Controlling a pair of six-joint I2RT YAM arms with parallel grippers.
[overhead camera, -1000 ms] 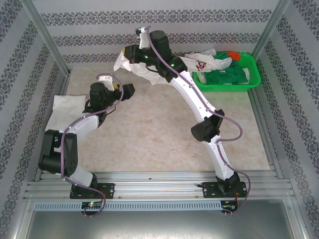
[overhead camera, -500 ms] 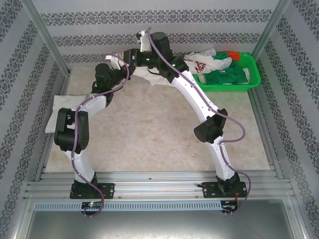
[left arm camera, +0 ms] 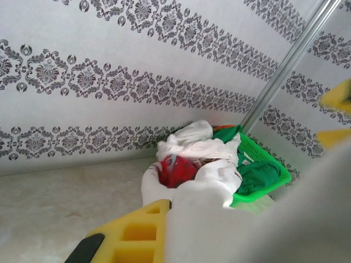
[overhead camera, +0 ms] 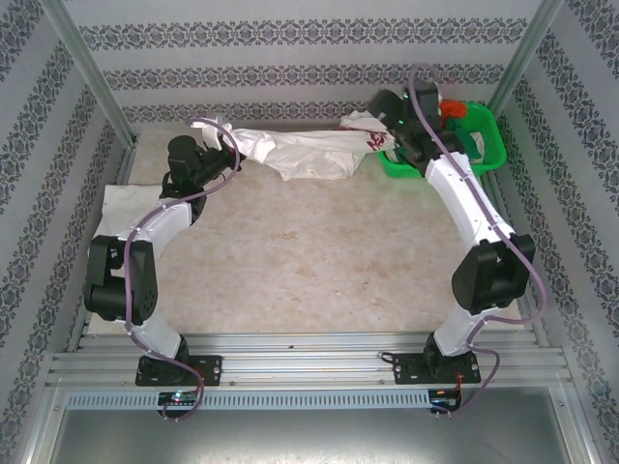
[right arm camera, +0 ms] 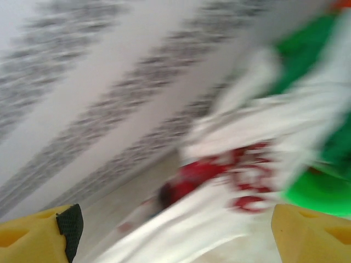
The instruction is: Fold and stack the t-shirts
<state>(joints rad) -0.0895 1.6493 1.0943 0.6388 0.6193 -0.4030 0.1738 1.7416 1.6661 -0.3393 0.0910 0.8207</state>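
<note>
A white t-shirt (overhead camera: 309, 153) with a red graphic (left arm camera: 176, 170) hangs stretched over the back of the table, from my raised left gripper to the green basket. In the top view my left gripper (overhead camera: 224, 145) is at the shirt's left end. In its wrist view, white cloth (left arm camera: 247, 219) bunches against the yellow finger (left arm camera: 131, 233), so it is shut on the shirt. My right gripper (overhead camera: 368, 118) hovers over the shirt's right end by the basket. Its wrist view is blurred and shows the yellow fingers (right arm camera: 35, 230) wide apart, with the gripper (right arm camera: 175, 224) open above the red print (right arm camera: 219, 172). Another white t-shirt (overhead camera: 124, 203) lies flat at the left edge.
The green plastic basket (overhead camera: 491, 145) stands at the back right with green and orange cloth in it. Patterned walls and metal posts (overhead camera: 92, 72) close in the back and sides. The beige tabletop (overhead camera: 309, 261) lies bare in the middle.
The right arm swung from the back middle over to the basket and let go of the shirt. The left arm reached back and took the shirt's left end, and the shirt now hangs stretched out from the raised gripper.
</note>
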